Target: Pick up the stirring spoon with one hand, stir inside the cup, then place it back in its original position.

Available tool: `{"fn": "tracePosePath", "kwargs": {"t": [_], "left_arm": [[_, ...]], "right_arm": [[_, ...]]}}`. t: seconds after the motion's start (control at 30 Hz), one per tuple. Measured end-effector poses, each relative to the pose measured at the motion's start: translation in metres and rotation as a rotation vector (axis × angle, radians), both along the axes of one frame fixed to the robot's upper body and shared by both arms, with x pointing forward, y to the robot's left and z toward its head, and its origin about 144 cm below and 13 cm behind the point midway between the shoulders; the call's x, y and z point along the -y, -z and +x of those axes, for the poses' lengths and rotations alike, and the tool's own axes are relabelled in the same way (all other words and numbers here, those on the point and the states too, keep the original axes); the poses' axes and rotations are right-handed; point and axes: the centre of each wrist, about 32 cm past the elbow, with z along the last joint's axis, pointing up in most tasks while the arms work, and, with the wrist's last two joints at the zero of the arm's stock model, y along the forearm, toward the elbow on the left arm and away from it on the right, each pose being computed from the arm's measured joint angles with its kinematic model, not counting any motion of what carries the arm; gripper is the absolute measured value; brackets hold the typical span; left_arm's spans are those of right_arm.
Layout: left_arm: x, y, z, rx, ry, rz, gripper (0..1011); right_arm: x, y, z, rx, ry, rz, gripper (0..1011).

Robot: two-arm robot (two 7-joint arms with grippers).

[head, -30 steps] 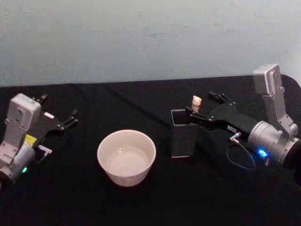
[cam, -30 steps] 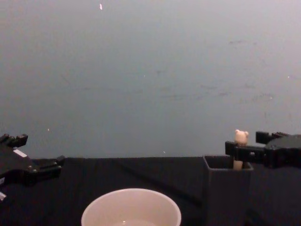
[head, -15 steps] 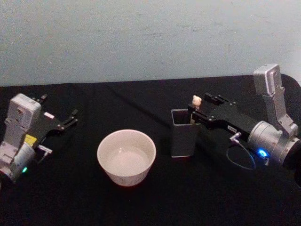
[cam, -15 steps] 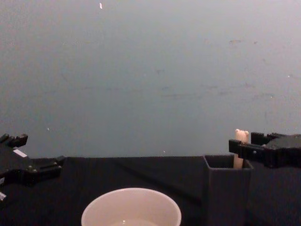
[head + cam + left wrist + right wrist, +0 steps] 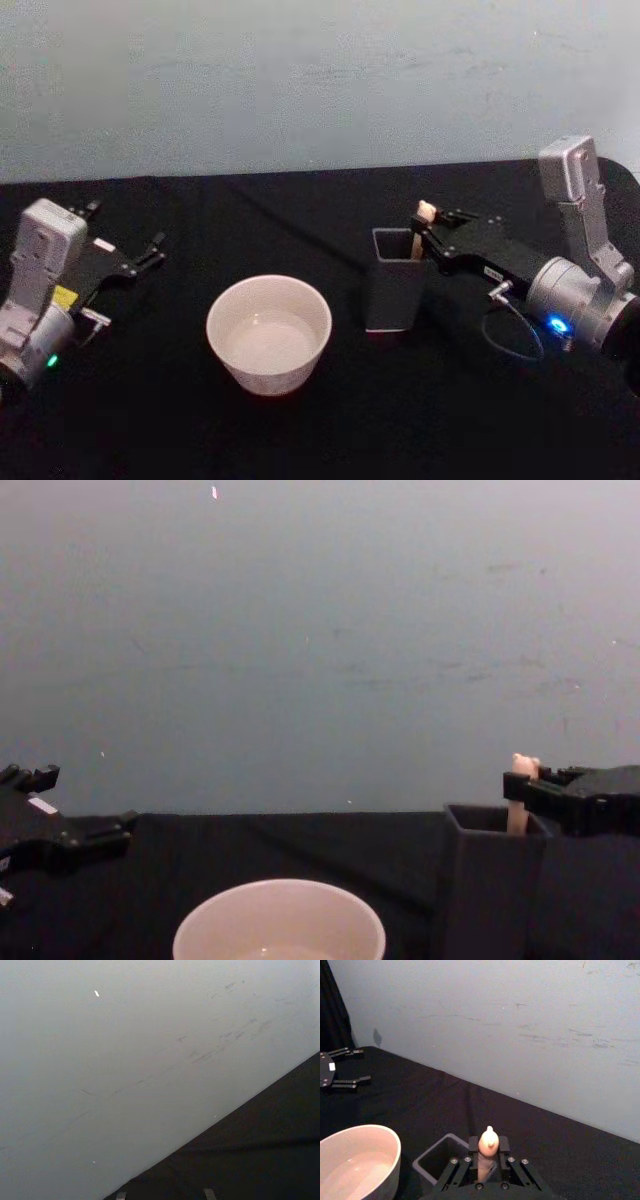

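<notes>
On your left, the left gripper (image 5: 150,252) is held above the black table (image 5: 300,440) with its fingers spread and nothing between them, well apart from the cup (image 5: 268,333). The cup stands near the middle, and the box (image 5: 393,290) stands just to its right. The spoon (image 5: 488,1146) stands upright in the box, against its right-hand wall, with the bear head above the rim. The right gripper (image 5: 488,1159) reaches in from the right at rim height, and its fingers are closed on the handle just below the bear head. The neck and bowl are hidden inside the box, so you cannot check how they sit.

Watch the lift. If you pull sideways before the bowl is above the rim, it may catch the thin wall and drag or tip the box. The grip is high on a slim handle, so the spoon could pivot or slip between the pads. A low swing towards the cup could knock its rim.

Count: two grippers, one cup, one box, one spoon.
</notes>
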Motion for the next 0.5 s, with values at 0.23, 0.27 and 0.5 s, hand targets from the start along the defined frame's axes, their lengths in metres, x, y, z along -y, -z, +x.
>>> {"fn": "tracePosePath", "kwargs": {"t": [0.23,0.27,0.5], "left_arm": [[0.0000,0.0000,0.0000,0.000,0.000,0.000,1001],[0.0000,0.0000,0.0000,0.000,0.000,0.000,1001],[0.0000,0.0000,0.0000,0.000,0.000,0.000,1001]], "right_arm": [[0.0000,0.0000,0.0000,0.000,0.000,0.000,213],[0.0000,0.0000,0.0000,0.000,0.000,0.000,213],[0.0000,0.0000,0.0000,0.000,0.000,0.000,213]]}}
